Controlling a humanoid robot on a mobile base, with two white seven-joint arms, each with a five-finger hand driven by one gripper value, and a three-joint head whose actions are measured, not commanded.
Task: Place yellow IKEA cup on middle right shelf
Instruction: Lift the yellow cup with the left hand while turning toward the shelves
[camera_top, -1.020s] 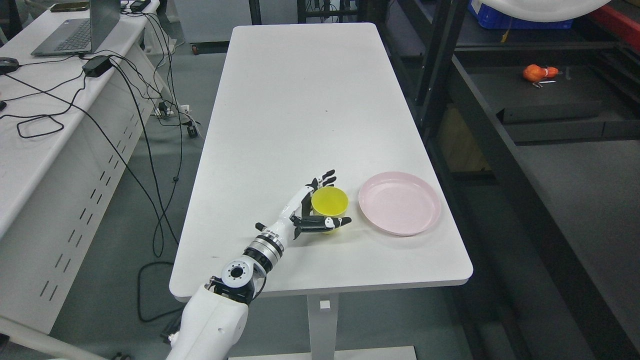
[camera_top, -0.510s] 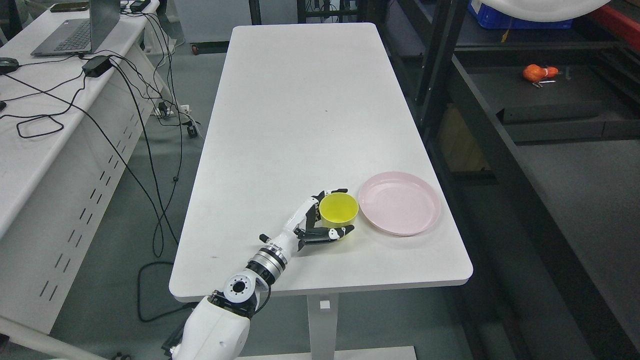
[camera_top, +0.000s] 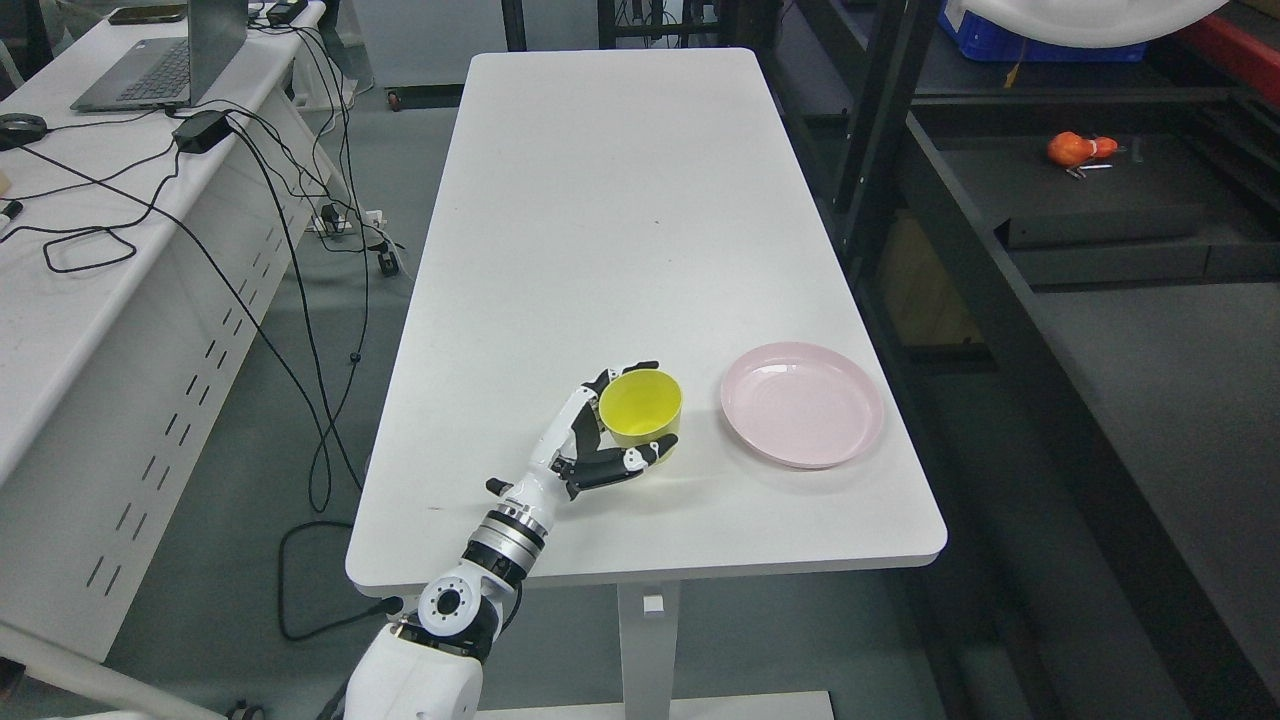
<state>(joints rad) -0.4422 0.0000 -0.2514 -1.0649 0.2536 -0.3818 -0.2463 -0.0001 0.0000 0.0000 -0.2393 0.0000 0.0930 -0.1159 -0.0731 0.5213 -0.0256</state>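
The yellow IKEA cup (camera_top: 641, 407) (light, rigid, smooth plastic by its look) sat upright in the left hand (camera_top: 600, 440), fingers wrapped round its wall.

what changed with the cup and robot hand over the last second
The left robot hand closed around the yellow cup and drew it left, away from the pink plate, widening the gap. The camera shifted slightly. The plate and white table stayed put.

Left hand (camera_top: 590, 450) around yellow cup (camera_top: 641, 408)
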